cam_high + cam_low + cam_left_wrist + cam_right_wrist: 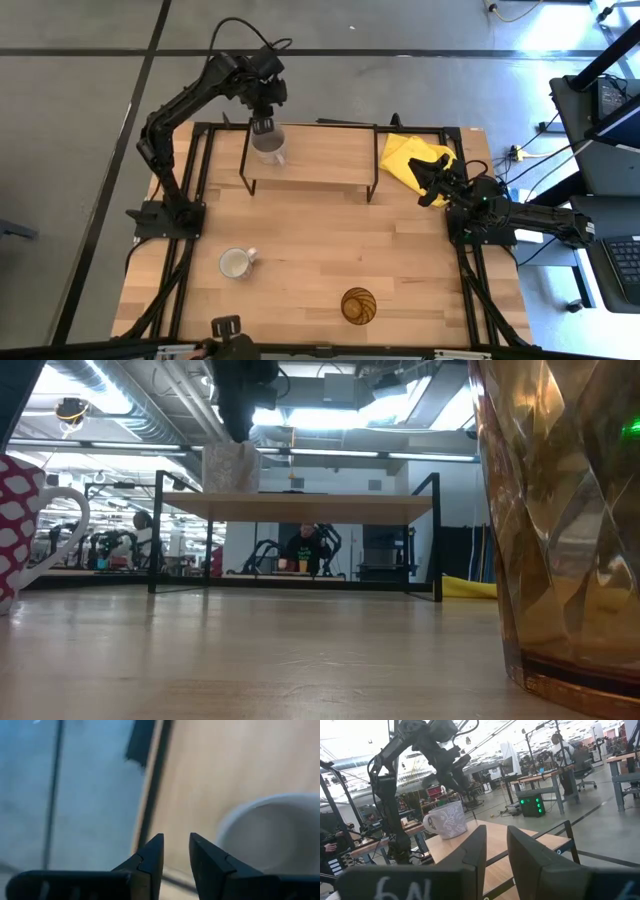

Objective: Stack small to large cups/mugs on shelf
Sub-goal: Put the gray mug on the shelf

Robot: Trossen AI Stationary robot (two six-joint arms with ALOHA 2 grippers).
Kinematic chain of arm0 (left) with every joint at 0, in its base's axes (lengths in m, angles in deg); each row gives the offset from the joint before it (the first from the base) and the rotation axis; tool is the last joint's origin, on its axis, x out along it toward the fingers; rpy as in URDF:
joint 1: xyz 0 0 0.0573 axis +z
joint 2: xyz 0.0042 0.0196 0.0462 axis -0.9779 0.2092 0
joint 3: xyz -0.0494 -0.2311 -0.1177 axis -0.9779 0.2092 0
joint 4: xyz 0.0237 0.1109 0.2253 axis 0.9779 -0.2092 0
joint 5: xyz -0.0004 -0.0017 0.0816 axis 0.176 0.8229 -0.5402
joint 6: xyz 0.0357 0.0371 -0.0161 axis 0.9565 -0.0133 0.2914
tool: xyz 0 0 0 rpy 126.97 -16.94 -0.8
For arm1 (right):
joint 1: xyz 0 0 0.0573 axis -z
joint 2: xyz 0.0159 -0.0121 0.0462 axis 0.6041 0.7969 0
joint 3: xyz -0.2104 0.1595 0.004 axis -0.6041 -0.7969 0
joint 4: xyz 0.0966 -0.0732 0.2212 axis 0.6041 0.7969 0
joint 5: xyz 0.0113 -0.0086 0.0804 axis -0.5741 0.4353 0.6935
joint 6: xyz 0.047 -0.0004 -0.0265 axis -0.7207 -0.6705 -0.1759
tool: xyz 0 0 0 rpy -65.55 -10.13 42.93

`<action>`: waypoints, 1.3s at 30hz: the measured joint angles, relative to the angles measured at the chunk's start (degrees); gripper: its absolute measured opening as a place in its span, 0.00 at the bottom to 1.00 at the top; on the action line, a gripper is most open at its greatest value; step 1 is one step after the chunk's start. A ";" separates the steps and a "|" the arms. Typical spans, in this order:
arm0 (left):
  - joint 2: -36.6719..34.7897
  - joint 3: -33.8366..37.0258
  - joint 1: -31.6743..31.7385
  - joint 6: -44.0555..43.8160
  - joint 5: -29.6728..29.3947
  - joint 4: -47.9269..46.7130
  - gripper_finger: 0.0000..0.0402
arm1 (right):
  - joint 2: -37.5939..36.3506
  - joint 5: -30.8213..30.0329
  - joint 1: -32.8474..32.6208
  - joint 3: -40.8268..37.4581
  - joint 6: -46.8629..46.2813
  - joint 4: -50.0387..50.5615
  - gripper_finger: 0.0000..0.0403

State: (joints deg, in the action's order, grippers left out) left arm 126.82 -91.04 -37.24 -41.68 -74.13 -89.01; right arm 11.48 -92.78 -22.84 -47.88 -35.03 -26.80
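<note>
The grey mug stands upright on its base at the far left end of the shelf; it also shows in the low view and the right wrist view. My left gripper hovers just past the mug's far rim, narrowly open and empty. The white mug stands on the table at the near left. The amber tumbler stands near the front edge. My right gripper waits at the right by the shelf's end, fingers narrowly open.
A yellow cloth lies at the far right beside the shelf. The shelf's black legs stand on the tabletop. In the low view the tumbler and the white mug stand close to the camera.
</note>
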 joint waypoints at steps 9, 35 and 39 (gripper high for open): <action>-2.23 -0.09 -7.76 -3.86 5.85 3.65 0.01 | 0.02 0.00 0.00 0.00 0.07 0.00 0.19; -10.14 0.02 -19.46 -32.56 -8.62 4.76 0.00 | 0.02 0.02 0.02 0.00 -0.01 0.20 0.19; -15.58 0.00 -17.95 -29.73 0.11 10.35 0.00 | 0.01 0.00 0.00 0.00 0.00 0.31 0.19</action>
State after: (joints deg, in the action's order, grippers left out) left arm 111.24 -91.04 -55.19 -71.41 -74.02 -78.66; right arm 11.49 -92.78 -22.84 -47.88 -35.03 -26.50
